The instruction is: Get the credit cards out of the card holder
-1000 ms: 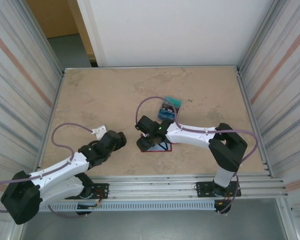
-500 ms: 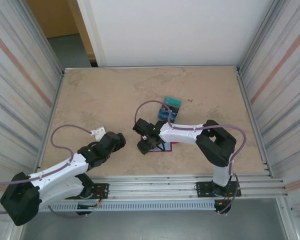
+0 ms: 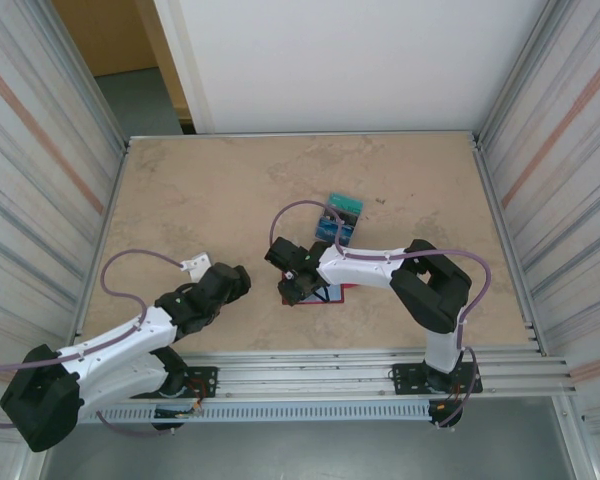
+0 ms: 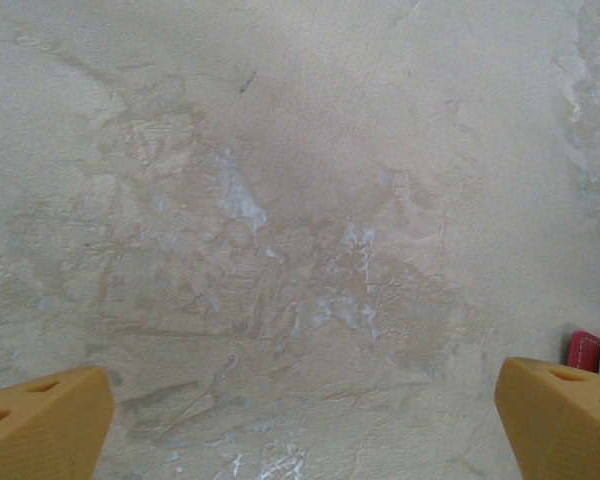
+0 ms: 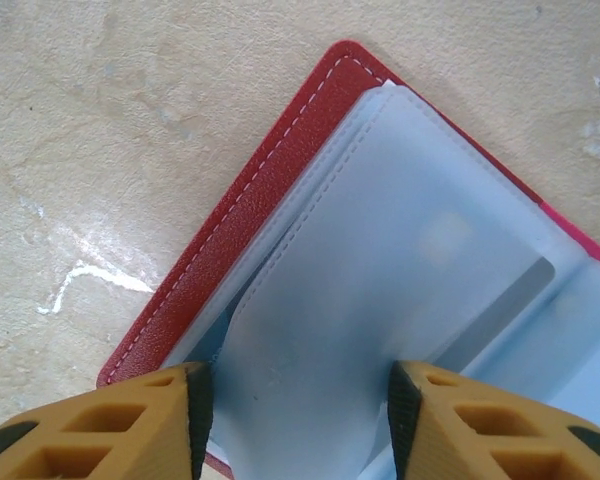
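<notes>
Overhead view of a beige, marbled table (image 3: pixel 200 190) enclosed by a white back panel (image 3: pixel 350 60) and ribbed metal side walls (image 3: pixel 40 150), with an aluminium rail (image 3: pixel 330 365) along the near edge carrying both arm bases. The left arm (image 3: pixel 120 345) reaches diagonally toward the table's centre-left, and the right arm (image 3: pixel 380 268) bends leftward from its base toward the middle. The left gripper (image 3: pixel 238 280) hovers over bare tabletop, well left of the task objects; in its wrist view the left gripper (image 4: pixel 300 420) is fully released, its two orange fingertips (image 4: pixel 40 425) at opposite lower corners and nothing between them. The right gripper (image 3: pixel 290 290) is lowered onto the left end of the card holder (image 3: pixel 332 293), which lies spread open on the table just in front of centre. In the right wrist view the right gripper (image 5: pixel 295 420) stands with its jaws partly parted, straddling a frosted grey-blue inner pocket (image 5: pixel 380 250) of the card holder (image 5: pixel 250 200), whose red stitched cover frames the pocket; no grasp is evident, and whether the pads (image 5: pixel 195 410) press on the pocket cannot be told. The credit cards (image 3: pixel 337 217), blue and teal, lie loose on the table just beyond the card holder, apart from it. A red corner of the card holder (image 4: pixel 583 350) appears at the right edge of the left wrist view.
</notes>
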You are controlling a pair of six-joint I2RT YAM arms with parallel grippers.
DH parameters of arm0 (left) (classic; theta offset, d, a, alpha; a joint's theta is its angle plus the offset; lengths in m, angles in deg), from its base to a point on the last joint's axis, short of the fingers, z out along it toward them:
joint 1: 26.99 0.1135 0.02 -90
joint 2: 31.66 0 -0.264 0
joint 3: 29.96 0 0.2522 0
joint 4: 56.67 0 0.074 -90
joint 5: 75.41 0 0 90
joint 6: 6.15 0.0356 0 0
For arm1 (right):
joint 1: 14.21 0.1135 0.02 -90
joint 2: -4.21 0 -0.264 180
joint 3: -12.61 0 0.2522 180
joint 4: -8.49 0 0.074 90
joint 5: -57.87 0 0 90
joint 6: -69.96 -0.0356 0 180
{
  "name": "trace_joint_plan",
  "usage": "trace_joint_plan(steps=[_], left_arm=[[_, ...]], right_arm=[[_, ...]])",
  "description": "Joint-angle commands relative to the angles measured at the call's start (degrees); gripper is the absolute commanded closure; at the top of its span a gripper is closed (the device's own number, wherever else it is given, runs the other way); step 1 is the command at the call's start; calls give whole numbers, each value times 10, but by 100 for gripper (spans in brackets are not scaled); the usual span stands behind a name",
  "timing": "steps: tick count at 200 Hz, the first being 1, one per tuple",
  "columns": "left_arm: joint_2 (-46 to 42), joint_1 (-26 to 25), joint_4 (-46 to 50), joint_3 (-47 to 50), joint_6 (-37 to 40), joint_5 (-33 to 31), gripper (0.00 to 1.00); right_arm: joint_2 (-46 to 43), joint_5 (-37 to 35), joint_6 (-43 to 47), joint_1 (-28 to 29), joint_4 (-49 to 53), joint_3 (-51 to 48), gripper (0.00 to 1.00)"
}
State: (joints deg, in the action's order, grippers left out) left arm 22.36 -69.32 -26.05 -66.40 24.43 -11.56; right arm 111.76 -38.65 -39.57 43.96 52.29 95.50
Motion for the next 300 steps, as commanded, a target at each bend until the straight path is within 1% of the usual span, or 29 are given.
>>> trace_joint_plan(steps=[1,32,60,105,195,232,248,272,300], left_arm=[[-6,6,12,-2,5,-13,1],[-7,5,14,-14,26,-9,1],[-3,5,15,-29,50,-6,1],[7,4,15,-46,68,-4,1],[12,4,14,-57,80,-2,1],[17,4,13,-64,88,2,1],[23,3,12,-70,93,4,1],[35,-3,12,-81,100,3,1],[54,-11,8,-93,103,0,1]], right_arm=[[8,-19,-7,0,22,3,56],[-4,-32,-7,-2,22,5,59],[-19,-62,-18,-3,25,3,59],[-42,-98,-34,-8,35,-5,57],[-103,-131,-70,-31,35,-62,56],[-137,-149,-92,-41,30,-102,56],[-157,-159,-106,-43,24,-122,54],[-203,-177,-120,-43,10,-158,42],[-262,-203,-126,-43,2,-194,38]])
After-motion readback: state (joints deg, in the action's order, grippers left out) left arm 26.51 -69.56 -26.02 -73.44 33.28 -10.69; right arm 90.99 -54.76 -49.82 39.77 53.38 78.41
